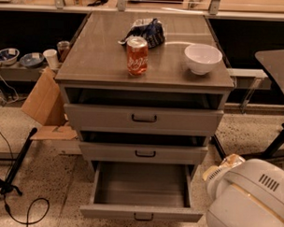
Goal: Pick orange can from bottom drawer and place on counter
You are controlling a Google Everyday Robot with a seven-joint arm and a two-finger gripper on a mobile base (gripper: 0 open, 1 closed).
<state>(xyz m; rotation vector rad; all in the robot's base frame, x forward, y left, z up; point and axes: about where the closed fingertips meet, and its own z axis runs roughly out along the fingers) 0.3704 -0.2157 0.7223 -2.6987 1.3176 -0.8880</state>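
Observation:
The bottom drawer (141, 212) of the grey cabinet is pulled open, and the part of its grey interior that shows holds nothing. The orange can is on the counter. The counter (97, 57) on top carries other items. A white arm housing (251, 203) shows, at the lower right, beside the drawer's right front corner. The gripper itself is mostly out of view.
On the counter stand a red-orange can with white script (137, 56), a white bowl (203, 58) and a dark snack bag (147, 31). The two upper drawers sit slightly ajar. Cardboard (44, 100) and a black stand (14, 169) are left of the cabinet; a dark table (279, 59) is at the right.

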